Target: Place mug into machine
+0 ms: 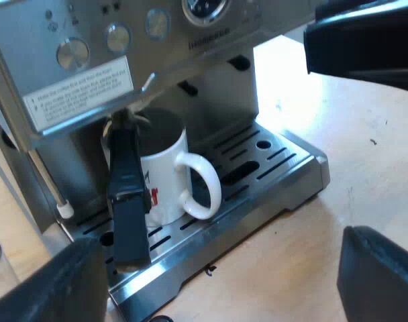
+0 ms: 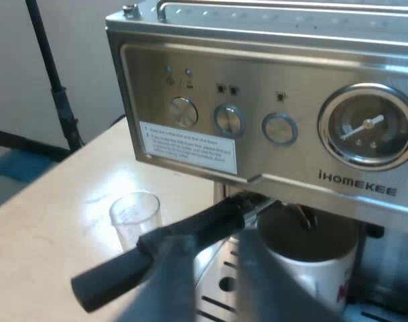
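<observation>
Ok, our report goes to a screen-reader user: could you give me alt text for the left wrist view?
A white mug with red print stands upright on the slotted drip tray of the espresso machine, beneath the metal holder locked into the front. The holder's dark handle juts toward the camera, crossing in front of the mug.

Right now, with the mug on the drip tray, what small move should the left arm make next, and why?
Probably draw the left gripper back from the espresso machine. The mug stands upright on the drip tray under the holder, and the gripper is open and apart from it, so placing looks done.
</observation>
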Controlling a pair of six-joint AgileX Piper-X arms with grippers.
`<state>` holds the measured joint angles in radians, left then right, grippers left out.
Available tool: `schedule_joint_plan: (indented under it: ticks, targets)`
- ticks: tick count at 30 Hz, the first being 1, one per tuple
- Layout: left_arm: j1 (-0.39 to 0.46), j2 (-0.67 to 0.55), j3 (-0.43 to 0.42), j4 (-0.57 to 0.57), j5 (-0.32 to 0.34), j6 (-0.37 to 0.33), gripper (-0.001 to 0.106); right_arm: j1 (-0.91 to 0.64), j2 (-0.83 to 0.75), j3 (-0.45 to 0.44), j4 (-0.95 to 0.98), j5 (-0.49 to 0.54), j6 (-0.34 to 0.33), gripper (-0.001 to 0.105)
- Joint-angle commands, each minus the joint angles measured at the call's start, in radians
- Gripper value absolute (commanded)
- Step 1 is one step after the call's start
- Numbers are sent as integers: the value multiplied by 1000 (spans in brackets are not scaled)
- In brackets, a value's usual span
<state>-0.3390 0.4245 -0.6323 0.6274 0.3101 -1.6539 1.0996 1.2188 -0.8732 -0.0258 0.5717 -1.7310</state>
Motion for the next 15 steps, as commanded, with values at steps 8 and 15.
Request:
schedule_joint_plan:
  ticks: [8, 15]
  targets:
    - [-3, 3, -7, -92, 14, -30, 71, -37, 8, -19, 1, -16, -43, 0]
    - [-3, 70, -10, -150, 36, -54, 71, -87, 95, -106, 6, -61, -42, 0]
